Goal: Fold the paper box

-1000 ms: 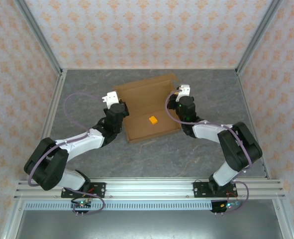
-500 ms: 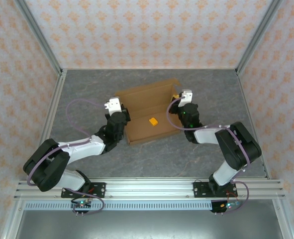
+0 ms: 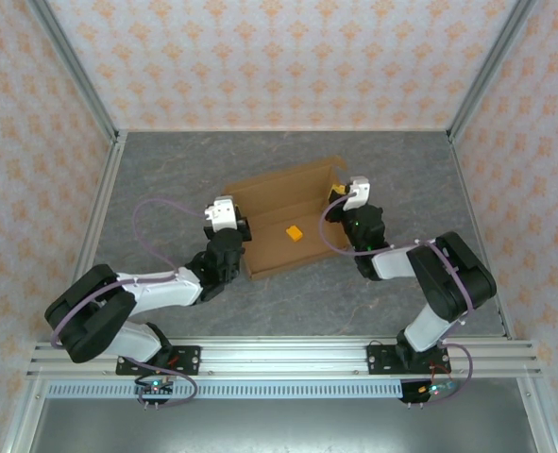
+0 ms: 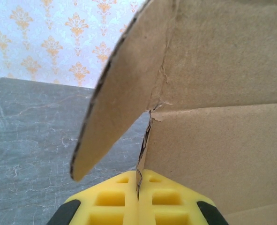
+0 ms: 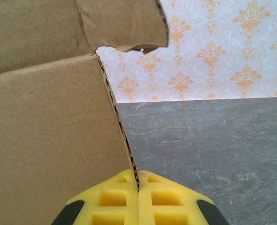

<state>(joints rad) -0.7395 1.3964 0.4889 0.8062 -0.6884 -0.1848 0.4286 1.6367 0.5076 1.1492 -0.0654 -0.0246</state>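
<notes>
From above, the paper box [image 3: 279,203], a shallow shape of plain brown corrugated cardboard, sits near the middle of the grey marble-patterned table [image 3: 420,179]. It is turned slightly, with its base flat and its far long wall raised. A tiny orange piece [image 3: 295,232] lies on the base, apart from both walls. The left gripper [image 3: 245,230] meets the paper box at its left edge. The right gripper [image 3: 339,195] meets it at the right edge, close to the far right corner. Both arms reach in from their bases at the near rail.

In the left wrist view, the left gripper [image 4: 138,190] is clenched on the paper box [image 4: 218,145]. Its yellow ribbed pads [image 4: 112,204] press together, and the thin cut edge of a cardboard wall runs down between them. Above, a rounded flap [image 4: 115,103] bends away to the left, with small tears at its crease. The table [image 4: 30,136] and an orange-patterned wall [image 4: 49,42] lie beyond.

In the right wrist view, the right gripper [image 5: 138,192] is likewise clamped on the paper box [image 5: 49,136]. The corrugated edge of an upright wall is pinched between its yellow pads [image 5: 161,204]. A short flap [image 5: 124,23] with a ragged lower edge juts to the right at the top. The table [image 5: 213,140] stretches away to the patterned wall [image 5: 222,47].
</notes>
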